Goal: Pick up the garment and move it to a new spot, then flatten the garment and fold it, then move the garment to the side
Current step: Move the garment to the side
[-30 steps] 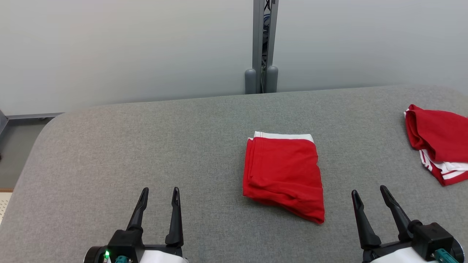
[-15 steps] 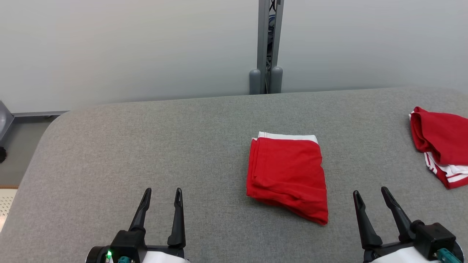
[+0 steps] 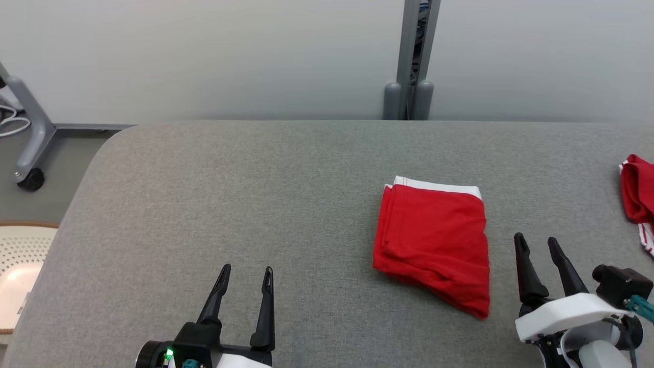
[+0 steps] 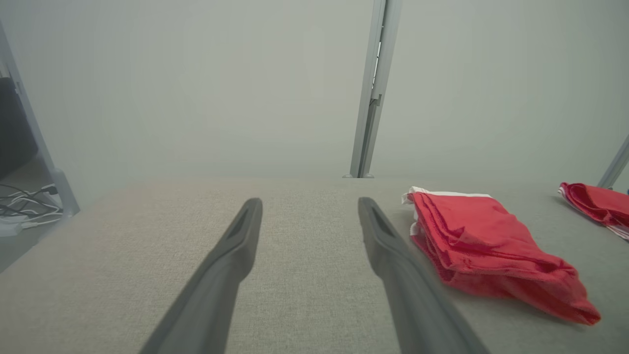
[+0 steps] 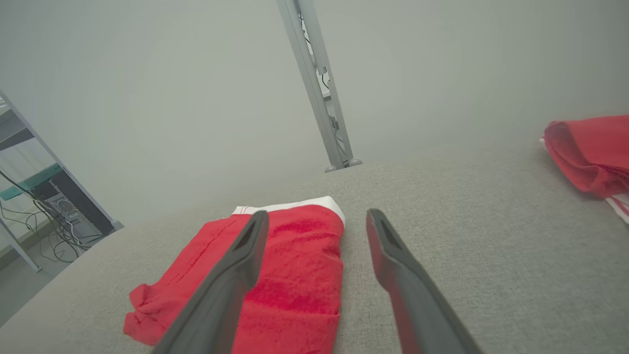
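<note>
The folded red garment (image 3: 434,240), with a white band along its far edge, lies flat on the grey table (image 3: 204,204). It is just to the left of the right tool (image 3: 536,238) and well to the right of the left tool (image 3: 248,268). Both tools stand wide open, fingers spread, with nothing in them and clear of the cloth. A second red garment (image 3: 636,197) lies further right of the right tool, at the table's edge.
</note>
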Controlling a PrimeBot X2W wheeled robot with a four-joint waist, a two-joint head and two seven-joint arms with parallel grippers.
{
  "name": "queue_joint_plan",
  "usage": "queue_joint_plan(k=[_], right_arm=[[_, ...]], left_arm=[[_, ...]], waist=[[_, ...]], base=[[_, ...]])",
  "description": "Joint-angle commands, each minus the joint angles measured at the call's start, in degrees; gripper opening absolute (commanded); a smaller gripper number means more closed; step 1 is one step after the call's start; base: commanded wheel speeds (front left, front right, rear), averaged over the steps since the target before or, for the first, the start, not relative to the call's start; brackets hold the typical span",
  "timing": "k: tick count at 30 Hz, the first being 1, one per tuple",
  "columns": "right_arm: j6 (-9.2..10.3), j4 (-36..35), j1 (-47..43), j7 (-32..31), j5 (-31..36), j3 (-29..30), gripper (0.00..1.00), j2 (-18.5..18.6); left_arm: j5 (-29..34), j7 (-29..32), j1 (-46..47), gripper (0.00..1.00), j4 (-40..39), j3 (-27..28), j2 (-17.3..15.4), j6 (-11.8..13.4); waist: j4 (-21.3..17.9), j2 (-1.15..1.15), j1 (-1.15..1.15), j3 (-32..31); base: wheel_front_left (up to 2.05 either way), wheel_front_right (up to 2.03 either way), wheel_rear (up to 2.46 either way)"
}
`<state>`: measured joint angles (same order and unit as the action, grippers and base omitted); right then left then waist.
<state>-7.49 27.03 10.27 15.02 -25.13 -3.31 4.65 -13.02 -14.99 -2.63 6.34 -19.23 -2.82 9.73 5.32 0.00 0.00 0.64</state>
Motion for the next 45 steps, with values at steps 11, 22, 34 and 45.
queue_joint_plan(k=[11,22,34,45], right_arm=[[0.0,15.0,9.7,-0.4,-17.7,-6.1,1.0,5.0],[0.0,22.6,15.0,-3.1,-28.0,-13.1,1.0,8.0],[-0.02,23.7,16.3,-2.2,-34.1,-19.6,0.0,9.1],[-0.01,22.7,19.6,0.2,-32.0,-24.9,0.0,12.1]], left_arm=[[0.2,-0.2,3.0,1.0,0.4,-1.9,-0.2,-0.3],[0.6,-0.2,4.8,1.0,0.3,-2.7,-0.2,0.3],[0.7,-0.2,5.5,1.0,0.2,-2.8,-0.2,0.8],[1.1,-0.2,5.7,1.0,0.4,-2.6,-0.2,0.6]], waist=[[6.3,0.0,0.0,5.0],[8.7,0.0,0.0,7.8],[9.0,0.0,0.0,8.7],[6.8,0.0,0.0,8.9]], base=[[0.0,0.0,0.0],[0.0,0.0,0.0],[0.0,0.0,0.0],[0.0,0.0,0.0]])
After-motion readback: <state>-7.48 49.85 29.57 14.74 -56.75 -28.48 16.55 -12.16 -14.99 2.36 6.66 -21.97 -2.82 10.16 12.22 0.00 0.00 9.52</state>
